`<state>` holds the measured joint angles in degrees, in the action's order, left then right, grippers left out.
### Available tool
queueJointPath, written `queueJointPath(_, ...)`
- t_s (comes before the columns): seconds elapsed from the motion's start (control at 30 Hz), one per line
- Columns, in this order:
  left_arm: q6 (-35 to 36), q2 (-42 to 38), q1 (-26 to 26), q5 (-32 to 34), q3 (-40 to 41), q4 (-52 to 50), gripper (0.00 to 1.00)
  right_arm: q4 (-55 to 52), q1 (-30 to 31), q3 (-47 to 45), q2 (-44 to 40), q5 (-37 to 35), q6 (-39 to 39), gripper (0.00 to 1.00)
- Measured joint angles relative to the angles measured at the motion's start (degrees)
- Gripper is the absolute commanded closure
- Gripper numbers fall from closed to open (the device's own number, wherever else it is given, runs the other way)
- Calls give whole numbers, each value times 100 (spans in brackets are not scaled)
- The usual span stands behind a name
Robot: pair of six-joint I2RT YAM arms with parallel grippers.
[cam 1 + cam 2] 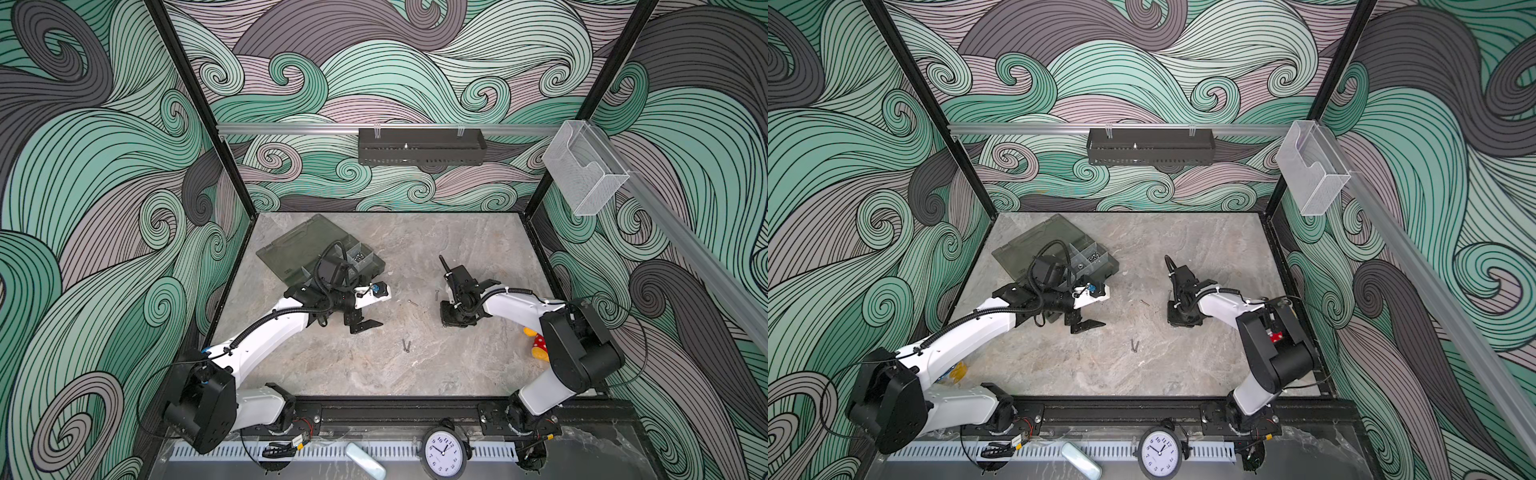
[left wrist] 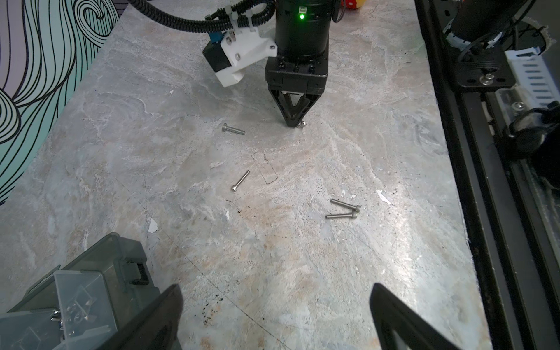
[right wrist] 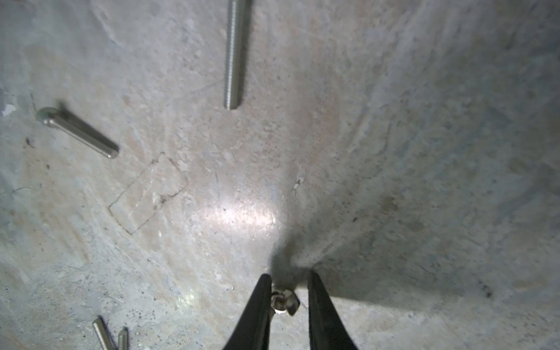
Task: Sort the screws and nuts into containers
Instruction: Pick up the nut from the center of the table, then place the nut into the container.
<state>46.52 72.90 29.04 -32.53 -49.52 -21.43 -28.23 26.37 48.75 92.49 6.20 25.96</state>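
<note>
My right gripper (image 3: pixel 288 277) points straight down at the table, its jaws closing on a small silver wing nut (image 3: pixel 283 298); the left wrist view shows that nut (image 2: pixel 301 123) at its tips. Silver screws lie loose around it: one long (image 3: pixel 235 54), one shorter (image 3: pixel 80 133), and a pair (image 1: pixel 405 345) nearer the front. My left gripper (image 2: pixel 276 288) hovers open and empty over bare table, beside the open organiser box (image 1: pixel 291 249). A far compartment (image 1: pixel 360 257) of the box holds several small nuts. In both top views the right gripper (image 1: pixel 1183 318) is seen from above, its tips hidden.
A yellow and red toy (image 1: pixel 536 345) lies by the right arm's base. A black wall tray (image 1: pixel 419 146) and a silver-white wire mesh basket hang on the rails. A clock (image 1: pixel 444 451) sits in front of the black rail.
</note>
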Motion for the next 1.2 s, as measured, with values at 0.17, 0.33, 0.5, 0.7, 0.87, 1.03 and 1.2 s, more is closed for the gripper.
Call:
queueJointPath(0.17, 17, 0, 4, 17, 0, 0, 2, -13, 15, -37, -52, 20, 24, 82)
queueJointPath(0.33, 37, 0, 7, 44, 0, 0, 1, -35, 39, -37, -57, 22, 46, 85)
queueJointPath(0.5, 46, 0, 39, 87, 0, 0, 1, -46, 46, -37, -57, 22, 79, 90)
queueJointPath(0.7, -116, 4, 50, 879, 2, 114, 1, -81, 63, -37, -79, 22, 103, 95)
queueJointPath(0.87, -562, 114, -44, 2214, 2, 341, 1, -101, 98, 37, -103, 107, 61, 95)
queueJointPath(1.03, -1290, 251, -566, 3062, -258, 302, 1, -116, 275, 966, 133, 376, -111, 95)
queueJointPath(1.2, -2223, 332, -1126, 3132, -573, 468, 1, 146, 426, 2430, 966, 706, -337, 95)
